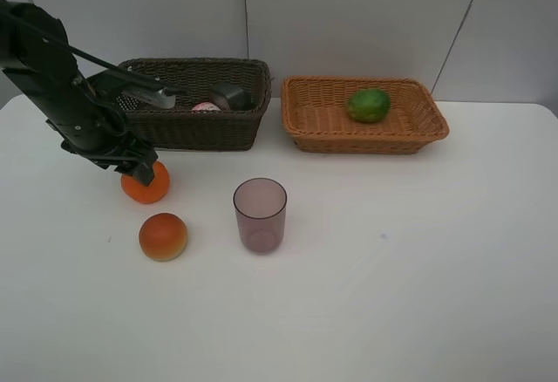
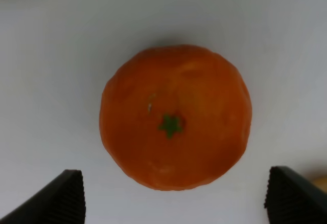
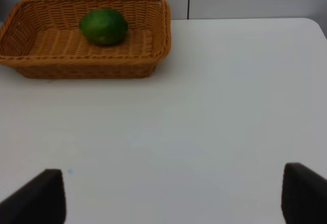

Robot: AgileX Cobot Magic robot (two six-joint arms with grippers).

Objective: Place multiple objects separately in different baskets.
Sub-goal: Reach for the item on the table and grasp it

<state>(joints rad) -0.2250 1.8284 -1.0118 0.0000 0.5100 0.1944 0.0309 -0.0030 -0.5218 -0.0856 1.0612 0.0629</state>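
An orange tangerine sits on the white desk, its small green stem star facing up, in front of the dark brown wicker basket. Just beside it, nearer the front edge, rests a red-orange round fruit with a yellowish patch. To that fruit's right stands a translucent purple cup, upright, mouth up, apart from both fruits. The dark basket, the deeper one, holds a small rounded pink-and-white thing, partly hidden by its wall, and a dark grey pump bottle, largely in view. Beside it, the shallower light orange-tan basket holds a green fruit near its back wall.
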